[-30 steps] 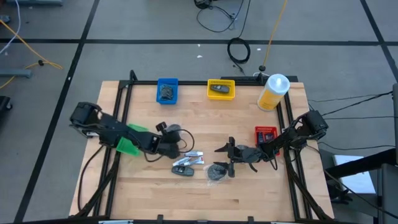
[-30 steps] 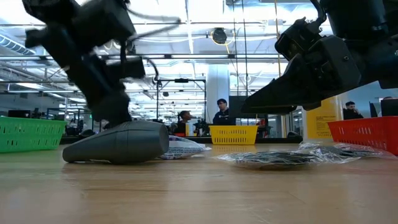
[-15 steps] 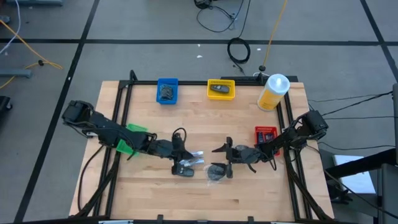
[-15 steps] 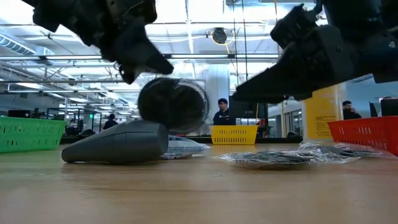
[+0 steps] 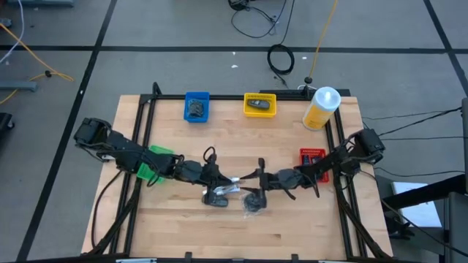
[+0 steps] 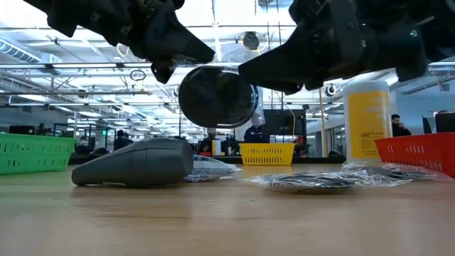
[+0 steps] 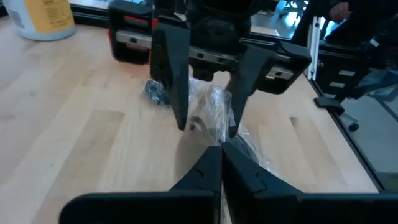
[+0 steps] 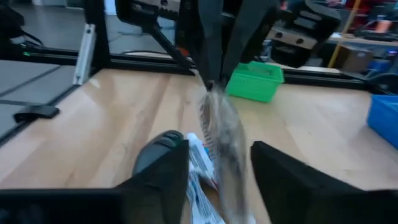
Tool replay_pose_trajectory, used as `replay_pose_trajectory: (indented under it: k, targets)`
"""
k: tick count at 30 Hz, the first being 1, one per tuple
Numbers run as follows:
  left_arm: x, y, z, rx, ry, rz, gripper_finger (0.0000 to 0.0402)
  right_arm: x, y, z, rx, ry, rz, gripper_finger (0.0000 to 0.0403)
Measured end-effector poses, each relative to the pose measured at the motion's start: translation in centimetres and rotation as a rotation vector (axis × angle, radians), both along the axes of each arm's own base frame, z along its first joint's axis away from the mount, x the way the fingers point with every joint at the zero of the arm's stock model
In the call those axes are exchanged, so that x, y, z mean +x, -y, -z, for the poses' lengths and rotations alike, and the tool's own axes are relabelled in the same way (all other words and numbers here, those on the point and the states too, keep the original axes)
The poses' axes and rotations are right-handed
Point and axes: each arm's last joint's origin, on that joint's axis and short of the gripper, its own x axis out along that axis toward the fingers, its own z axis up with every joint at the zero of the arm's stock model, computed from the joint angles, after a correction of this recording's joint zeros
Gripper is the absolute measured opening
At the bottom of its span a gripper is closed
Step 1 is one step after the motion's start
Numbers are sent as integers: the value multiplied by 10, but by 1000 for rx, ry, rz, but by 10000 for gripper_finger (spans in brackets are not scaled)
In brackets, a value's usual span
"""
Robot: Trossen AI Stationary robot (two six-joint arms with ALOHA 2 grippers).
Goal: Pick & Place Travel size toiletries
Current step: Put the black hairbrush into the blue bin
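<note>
My left gripper (image 5: 221, 177) (image 7: 221, 154) is shut and holds a flat round grey disc in clear wrap (image 6: 217, 96) above the middle of the table. My right gripper (image 5: 254, 180) (image 8: 221, 171) is open and faces it from the table's right, one finger on each side of the disc (image 8: 219, 127); I cannot tell whether the fingers touch it. Below, a dark oblong bottle (image 6: 135, 163), a slim silver-white tube (image 5: 231, 188) and a second wrapped disc (image 6: 313, 181) lie flat on the wood. My left gripper pinches the clear wrap's edge (image 7: 217, 127) between its two shut fingers, reaching level from the table's left. The disc (image 6: 217, 96) is lifted clear of the table and stands on edge beyond the fingertips, its flat face toward the table's near edge.
A blue tray (image 5: 196, 107) and a yellow tray (image 5: 259, 105) stand at the far edge, both with items inside. A tall yellow bottle (image 5: 322, 108) stands at the far right, a red tray (image 5: 312, 158) at the right and a green tray (image 5: 151, 165) at the left.
My left gripper has moved toward the table's right, and the wrapped disc has come up clear of the table. My right gripper has moved toward the table's left until its open fingers stand on either side of the disc.
</note>
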Motion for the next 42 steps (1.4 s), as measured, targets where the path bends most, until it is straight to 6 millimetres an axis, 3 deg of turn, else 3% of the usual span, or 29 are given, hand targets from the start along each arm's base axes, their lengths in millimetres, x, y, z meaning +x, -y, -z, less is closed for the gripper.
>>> replay_pose_trajectory:
  k: [7, 14, 18, 21, 25, 33, 42]
  targets:
    - [1, -1, -2, 110, 36, 39, 51, 1, 5, 6, -9, -61, -4, 16]
    - [5, -7, -16, 240, 171, 61, 206, 0, 11, 8, 7, -120, 21, 5]
    - [7, -9, -5, 277, 119, 40, 286, -2, 16, 3, 21, -142, 53, 5]
    - [11, -9, 9, 306, 61, -5, 313, -3, 21, -1, 27, -144, 94, 3]
    - [21, -9, 17, 363, -6, -46, 310, -4, 25, -3, 22, -159, 119, 4]
    - [45, -6, 20, 448, -176, -44, 262, -5, 25, -1, 18, -183, 120, 2]
    - [55, -19, 27, 448, -240, -73, 167, -4, 25, -2, 15, -175, 121, 5]
